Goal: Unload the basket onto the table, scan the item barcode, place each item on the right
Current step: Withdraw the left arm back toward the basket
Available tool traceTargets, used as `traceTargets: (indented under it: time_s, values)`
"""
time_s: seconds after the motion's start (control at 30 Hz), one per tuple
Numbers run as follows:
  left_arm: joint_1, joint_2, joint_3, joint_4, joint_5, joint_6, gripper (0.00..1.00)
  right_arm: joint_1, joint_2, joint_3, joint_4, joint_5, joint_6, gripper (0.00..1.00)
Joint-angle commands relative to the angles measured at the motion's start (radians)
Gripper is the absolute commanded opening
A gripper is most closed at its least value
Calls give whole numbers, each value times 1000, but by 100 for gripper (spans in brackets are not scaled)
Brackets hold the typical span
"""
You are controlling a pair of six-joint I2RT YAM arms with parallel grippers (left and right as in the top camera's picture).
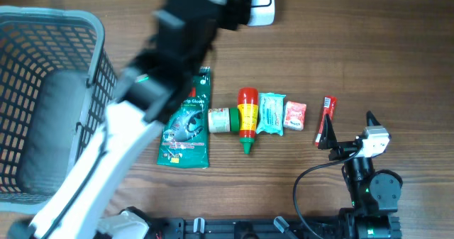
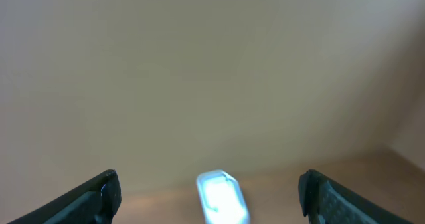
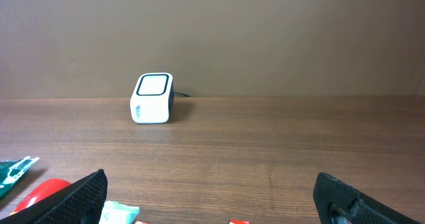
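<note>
The white barcode scanner [image 1: 259,5] [image 3: 153,99] stands at the table's far edge. My left arm reaches across towards it, and its wrist end is high above the table. In the blurred left wrist view my left gripper [image 2: 209,184] is open and holds nothing; a bright white blurred shape [image 2: 222,197] shows low between the jaws, untouched. Items lie in a row mid-table: a green glove pack [image 1: 186,122], a small tube [image 1: 222,120], a red bottle [image 1: 247,116], a teal packet [image 1: 271,113], a pink packet [image 1: 294,115] and a red bar [image 1: 325,118]. My right gripper [image 1: 347,131] [image 3: 209,184] is open and empty beside the red bar.
A grey mesh basket [image 1: 85,26] fills the left side, with nothing seen inside it. My left arm crosses above the glove pack and hides its upper left part. A black cable [image 1: 305,182] loops by the right arm's base.
</note>
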Motion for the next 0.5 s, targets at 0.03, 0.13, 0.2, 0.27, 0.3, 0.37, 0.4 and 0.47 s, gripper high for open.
traceTargets:
  time_s: [0.03, 0.13, 0.2, 0.27, 0.3, 0.37, 0.4, 0.47]
  values:
    - [105, -159, 6, -39, -51, 247, 96, 2, -6, -1, 7, 4, -8, 100]
    - [137, -231, 6, -138, -52, 253, 100, 2, -6, -1, 11, 29, -5, 100]
    - [141, -271, 5, -245, -54, 302, 100, 2, -6, -1, 5, 5, -1, 100]
    - [143, -309, 2, -233, -53, 298, 100, 2, -6, -1, 8, -37, 75, 100]
    - [145, -338, 2, -241, -53, 296, 100, 2, -6, -1, 8, -39, 203, 100]
    - [155, -390, 2, -250, -42, 259, 100, 2, -6, -1, 8, -49, 518, 100]
    - [166, -421, 2, -261, -30, 213, 100, 2, -6, -1, 9, -66, 644, 100]
    - [205, -481, -12, -272, 39, 160, 100, 2, -6, -1, 16, -126, 879, 100]
